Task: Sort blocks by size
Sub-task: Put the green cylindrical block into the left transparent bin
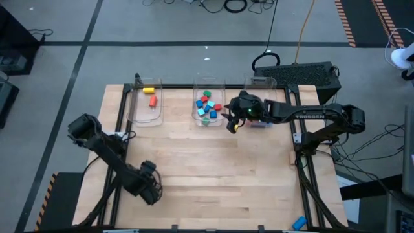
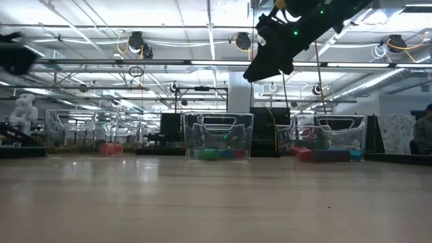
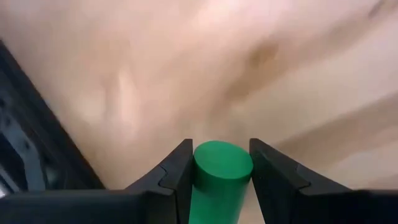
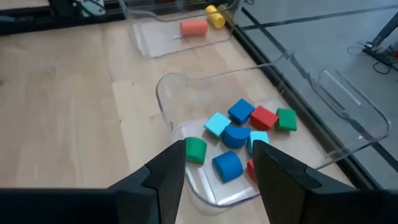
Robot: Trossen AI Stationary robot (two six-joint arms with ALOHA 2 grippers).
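Near the bench's front-left corner, the left gripper (image 3: 221,171) pinches a green cylinder (image 3: 217,174) between its fingers. Over the middle bin (image 4: 186,87) (it holds small blocks (image 4: 239,134)) the right gripper (image 4: 219,163) hovers, fingers spread, empty.

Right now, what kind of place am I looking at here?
Probably a robotics lab or workshop: two robot arms work at a wooden table with clear bins of coloured blocks, cables trail over the floor, and bare ducts and lights hang overhead.
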